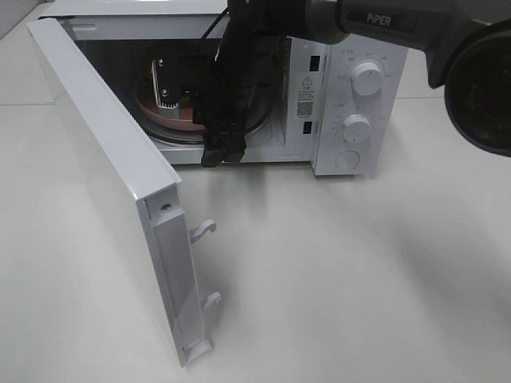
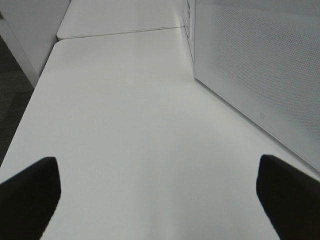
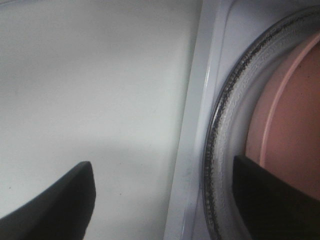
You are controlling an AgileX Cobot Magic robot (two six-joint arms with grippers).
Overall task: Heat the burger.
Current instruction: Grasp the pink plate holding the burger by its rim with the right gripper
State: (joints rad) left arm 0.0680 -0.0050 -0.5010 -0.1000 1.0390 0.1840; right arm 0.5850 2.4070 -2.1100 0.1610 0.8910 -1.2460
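Though agape, right claw [image 3: 162,165] by the microwave turntable [image 3: 227,115], pink dish [image 3: 292,110] upon it (left claw [image 2: 157,165] agape too).

A white table [image 1: 343,287] with a matte top and a thin seam [image 2: 120,31] across it toward the back carries one thing directly: a white microwave [image 1: 351,96], standing on its far side. The microwave's door [image 1: 104,167] is swung wide open, reaching out above the table's left part.
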